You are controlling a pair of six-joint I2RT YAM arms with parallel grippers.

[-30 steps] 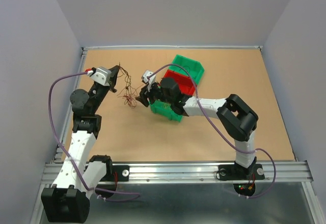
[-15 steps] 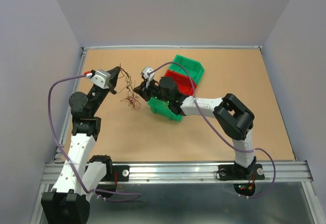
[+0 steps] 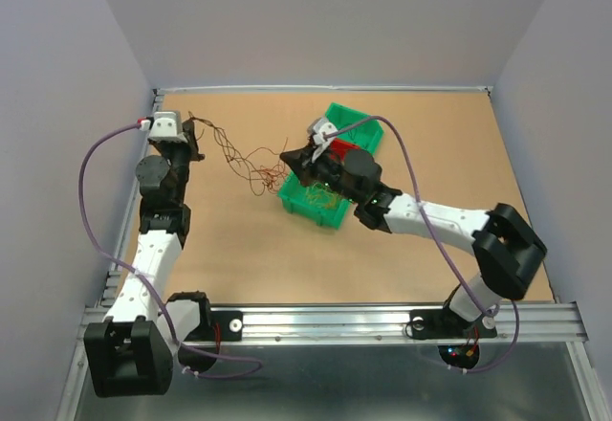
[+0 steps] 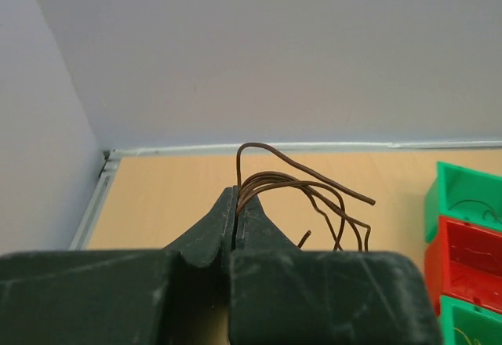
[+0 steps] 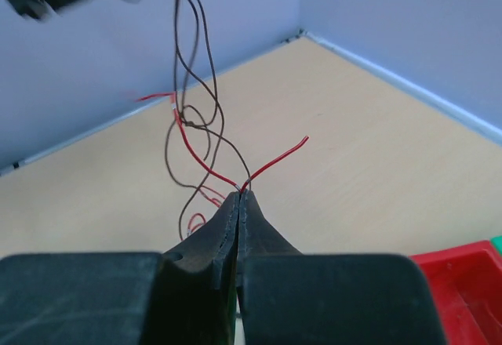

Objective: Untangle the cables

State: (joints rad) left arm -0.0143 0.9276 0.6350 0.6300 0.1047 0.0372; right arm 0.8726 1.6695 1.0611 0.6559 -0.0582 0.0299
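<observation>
The near green bin (image 3: 304, 207) sits closest to me, with a yellowish clump (image 3: 323, 195) inside. Just past it, my right gripper (image 5: 239, 194) is pressed together on a red strand (image 5: 276, 158). From there the cables (image 3: 244, 161) stretch left above the table (image 3: 459, 144) to my left gripper (image 4: 237, 208) at the far left, which is pinching brown strands (image 4: 271, 178).
</observation>
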